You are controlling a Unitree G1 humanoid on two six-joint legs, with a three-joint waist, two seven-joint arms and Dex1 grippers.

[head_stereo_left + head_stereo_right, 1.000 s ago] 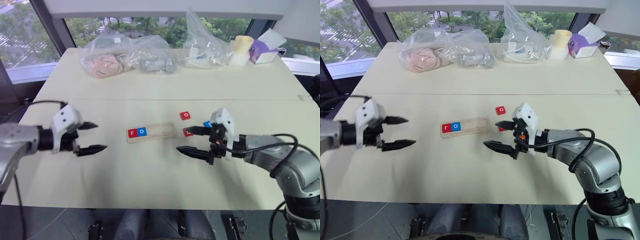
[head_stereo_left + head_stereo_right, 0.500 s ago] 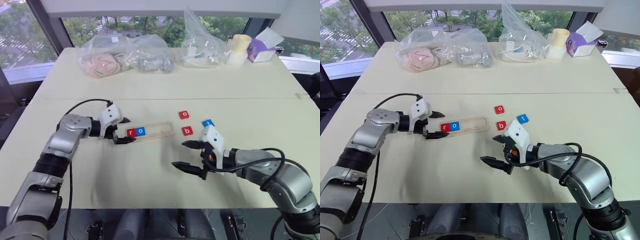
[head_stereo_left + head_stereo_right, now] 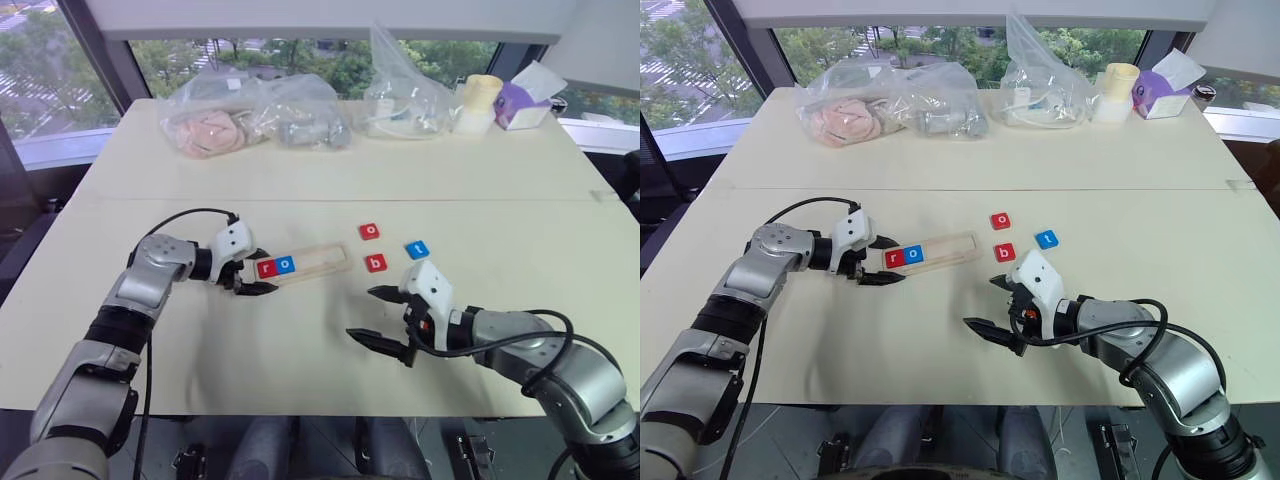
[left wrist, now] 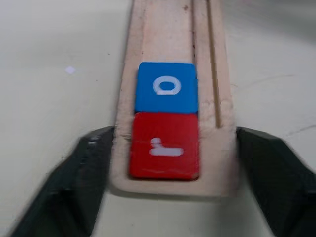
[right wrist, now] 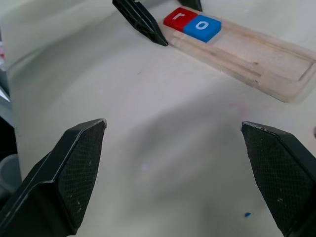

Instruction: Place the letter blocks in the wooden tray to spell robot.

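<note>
Left claw [image 3: 883, 260] open around the near-left end of the wooden tray [image 3: 945, 247].
Red r block [image 3: 894, 257] and blue o block [image 3: 913, 254] sit in the tray; red o [image 3: 1001, 221], red b [image 3: 1005, 252] and blue t [image 3: 1046, 239] lie loose on the tabletop [image 3: 1040, 170]; right claw [image 3: 992, 306] spread open.

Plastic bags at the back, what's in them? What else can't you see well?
- plastic bags, eye views: crinkled plastic blurs the contents.
- wooden tray, left wrist view: far end cut off by the edge.
- purple box, eye views: too small to read.
</note>
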